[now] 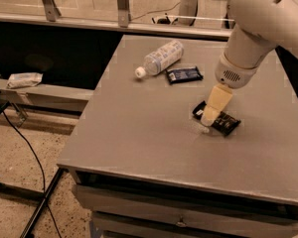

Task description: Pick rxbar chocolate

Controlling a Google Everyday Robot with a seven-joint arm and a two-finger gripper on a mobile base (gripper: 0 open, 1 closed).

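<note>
— Where's the rxbar chocolate (pixel 225 123)?
— Flat on the bench (pixel 139 133) toward its right edge, well apart from the blue-labelled bar (pixel 184 74) and water bottle (pixel 161 57) near the far edge.
— And the gripper (pixel 207 123)?
— It points steeply down onto the bar's left end, probably to grasp it. Open or closed, I cannot tell.

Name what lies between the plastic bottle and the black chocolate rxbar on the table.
The blue-labelled bar wrapper, seen in the camera view, lies between the plastic bottle and the rxbar chocolate. The end effector hangs right over that rxbar.
</note>
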